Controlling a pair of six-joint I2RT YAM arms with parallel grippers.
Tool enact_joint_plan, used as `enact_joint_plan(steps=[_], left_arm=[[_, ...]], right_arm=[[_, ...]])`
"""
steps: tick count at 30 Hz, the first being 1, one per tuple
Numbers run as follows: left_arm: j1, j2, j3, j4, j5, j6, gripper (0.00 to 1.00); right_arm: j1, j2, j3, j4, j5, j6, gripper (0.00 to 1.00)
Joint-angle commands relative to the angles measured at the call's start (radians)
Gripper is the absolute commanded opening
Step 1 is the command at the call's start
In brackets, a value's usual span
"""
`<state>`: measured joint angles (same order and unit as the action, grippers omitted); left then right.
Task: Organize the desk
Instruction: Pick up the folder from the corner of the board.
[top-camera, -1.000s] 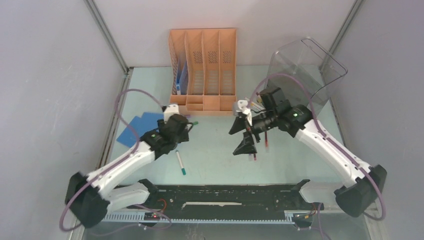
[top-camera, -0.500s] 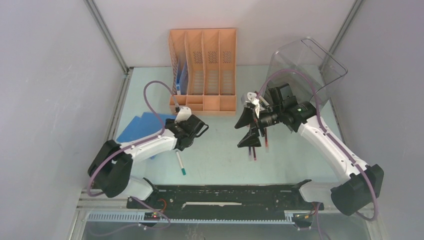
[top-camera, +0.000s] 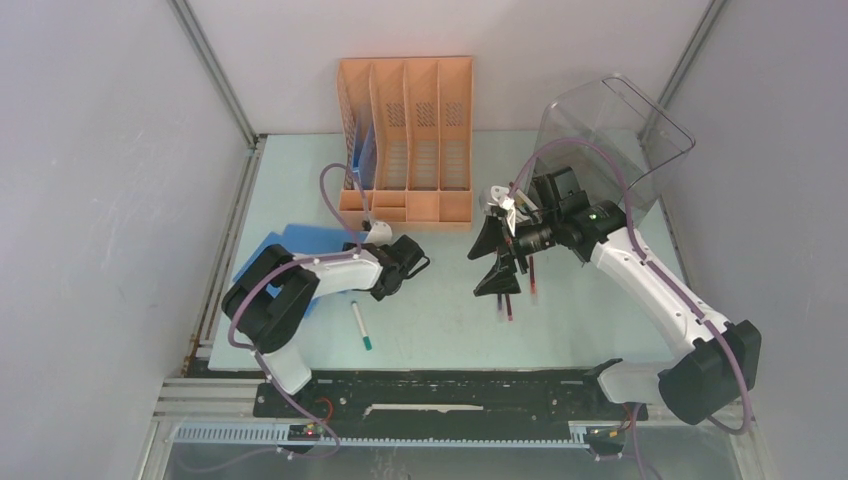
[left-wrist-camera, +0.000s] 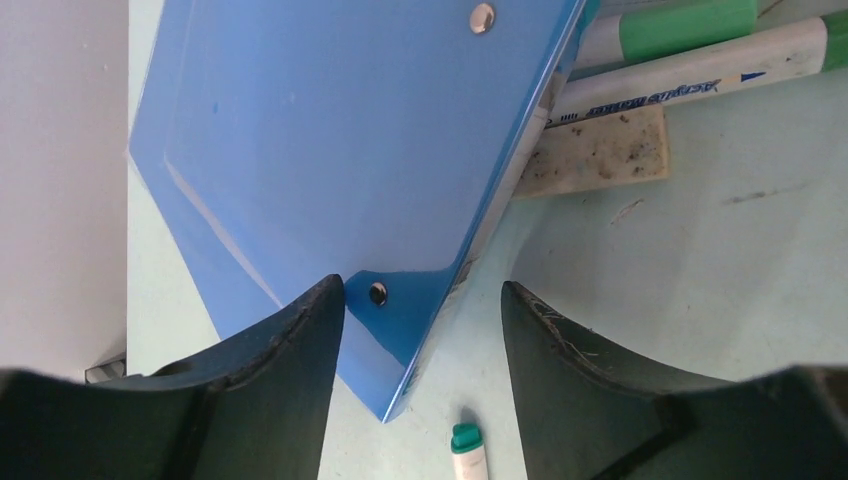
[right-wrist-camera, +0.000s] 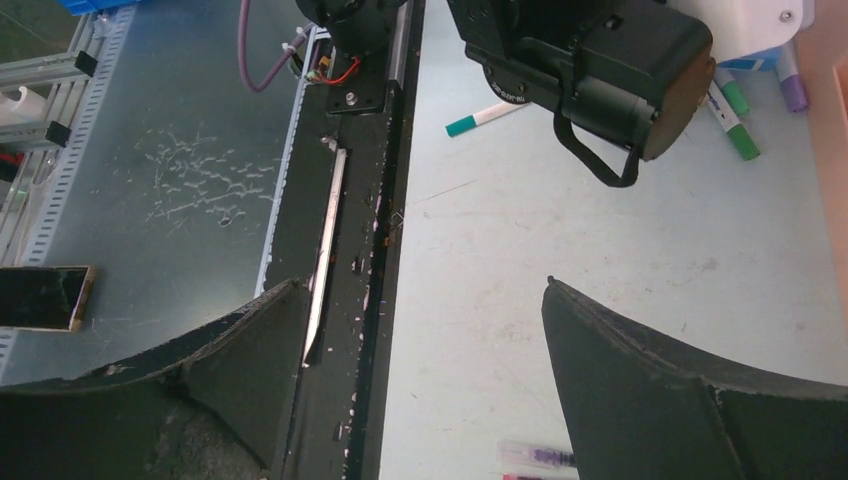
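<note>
Plainly the left end effector (left-wrist-camera: 422, 290), fingers apart, straddles the near corner of the blue folder (left-wrist-camera: 340, 130), which lies on the left side of the mint worktop (top-camera: 430, 310); the right end effector (right-wrist-camera: 421, 284), wider agape, hangs well away.

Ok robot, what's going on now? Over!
Left gripper open over flat blue folder. Right gripper open, empty. Pale mint-green desk: white green-capped marker loose.

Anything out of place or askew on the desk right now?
Yes. The clear bin at back right sits tilted rather than flat. A blue folder lies skewed at the left of the desk, outside the orange rack. A green-capped marker and a few pens lie loose on the surface.
</note>
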<state>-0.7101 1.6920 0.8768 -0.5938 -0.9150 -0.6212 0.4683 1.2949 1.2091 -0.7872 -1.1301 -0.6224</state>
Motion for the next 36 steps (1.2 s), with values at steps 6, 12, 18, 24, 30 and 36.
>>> enact_joint_plan(steps=[6, 12, 18, 24, 30, 36], left_arm=[[-0.004, 0.057, 0.054, -0.024, -0.098, -0.104, 0.62], [-0.007, 0.066, 0.066, -0.065, -0.133, -0.163, 0.62], [-0.016, 0.113, 0.109, -0.147, -0.176, -0.237, 0.62], [-0.034, 0.150, 0.136, -0.213, -0.217, -0.294, 0.39], [-0.055, 0.145, 0.138, -0.235, -0.227, -0.309, 0.31], [-0.108, 0.087, 0.147, -0.287, -0.242, -0.336, 0.14]], right_arm=[[0.012, -0.003, 0.003, -0.011, -0.021, -0.035, 0.95], [0.013, -0.015, 0.003, -0.016, -0.026, -0.043, 0.95], [0.010, -0.027, 0.003, -0.018, -0.029, -0.046, 0.95], [0.005, -0.037, 0.004, -0.020, -0.037, -0.049, 0.95], [0.005, -0.041, 0.003, -0.023, -0.042, -0.053, 0.95], [0.006, -0.043, 0.003, -0.024, -0.040, -0.054, 0.95]])
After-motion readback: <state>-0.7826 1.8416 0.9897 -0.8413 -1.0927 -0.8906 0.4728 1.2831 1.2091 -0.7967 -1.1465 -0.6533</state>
